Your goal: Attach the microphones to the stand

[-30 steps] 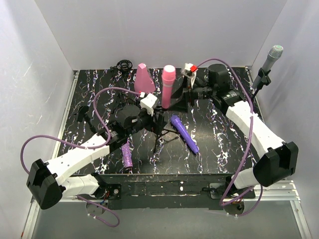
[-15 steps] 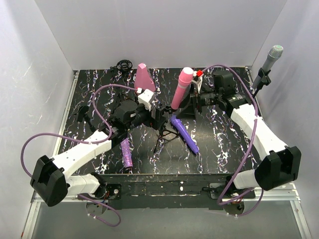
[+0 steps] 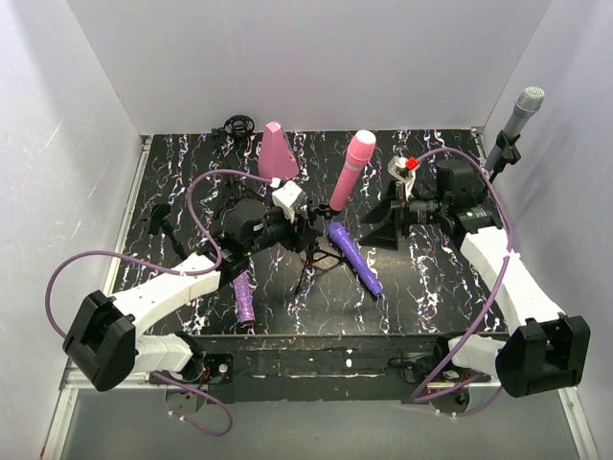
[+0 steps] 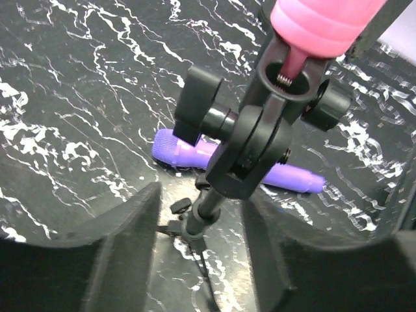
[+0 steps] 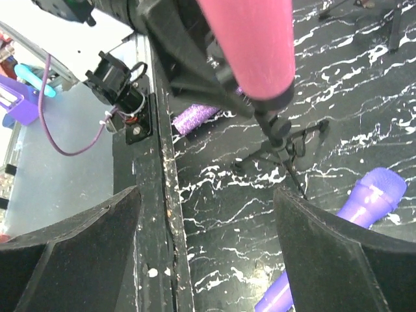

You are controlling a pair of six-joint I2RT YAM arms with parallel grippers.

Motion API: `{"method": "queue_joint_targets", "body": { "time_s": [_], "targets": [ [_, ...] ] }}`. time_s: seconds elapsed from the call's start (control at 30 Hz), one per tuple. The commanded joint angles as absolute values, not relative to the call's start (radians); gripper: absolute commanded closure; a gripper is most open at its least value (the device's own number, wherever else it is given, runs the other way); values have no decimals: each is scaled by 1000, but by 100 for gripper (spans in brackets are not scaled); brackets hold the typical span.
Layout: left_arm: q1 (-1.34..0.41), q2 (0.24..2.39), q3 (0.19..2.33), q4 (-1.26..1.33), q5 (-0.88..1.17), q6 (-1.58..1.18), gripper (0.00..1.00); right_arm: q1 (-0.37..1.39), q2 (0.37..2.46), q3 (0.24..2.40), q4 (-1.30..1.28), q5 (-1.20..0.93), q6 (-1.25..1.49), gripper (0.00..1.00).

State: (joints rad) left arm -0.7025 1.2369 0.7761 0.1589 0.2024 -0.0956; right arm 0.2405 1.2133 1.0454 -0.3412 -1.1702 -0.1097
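Across the marbled tabletop (image 3: pixel 412 283), the right arm (image 3: pixel 498 259) has backed off a little to the right, its jaws wide and empty. The left jaws are half open and closing on either side of the stand's (image 4: pixel 250 140) pole at frame centre, not touching it. The pink mic (image 3: pixel 351 171) now sits alone in the stand's clip, tilted up-right, so it looks attached. The violet mic (image 3: pixel 354 257) lies just right of the stand and the glittery mic (image 3: pixel 242 295) lower left, both still to be attached.
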Motion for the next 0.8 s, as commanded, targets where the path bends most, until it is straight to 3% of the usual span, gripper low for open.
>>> {"method": "queue_joint_targets", "body": {
  "time_s": [0.0, 0.13, 0.2, 0.47, 0.77],
  "targets": [
    [-699, 1284, 816, 209, 230, -38, 60, 212, 1134, 959, -351, -1221, -211, 11],
    [-698, 1302, 845, 201, 218, -22, 92, 195, 1062, 864, -396, -1259, -303, 10],
    [-693, 1296, 859, 187, 219, -17, 100, 181, 1023, 827, -406, -1270, -343, 10],
    [-605, 1244, 994, 95, 264, -38, 100, 118, 951, 788, -411, -1279, -383, 7],
    [-517, 1607, 1468, 29, 377, -17, 100, 74, 927, 795, -457, -1273, -440, 7]
  ]
}}
